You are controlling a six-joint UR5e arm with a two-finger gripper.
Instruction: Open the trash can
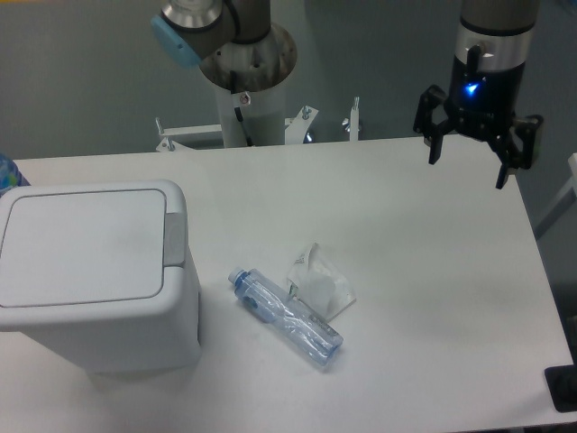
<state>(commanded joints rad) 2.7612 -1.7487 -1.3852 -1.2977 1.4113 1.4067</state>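
- The hand (469,158) hangs at the upper right of the frame, fingers spread wide, holding nothing, above the far edge of the desk (433,271).
- The trash can (90,271) sits at lower left, lid down, its left side cut off by the frame.
- A clear bottle (284,317) lies at lower centre, touching a crumpled transparent wrapper (320,284).
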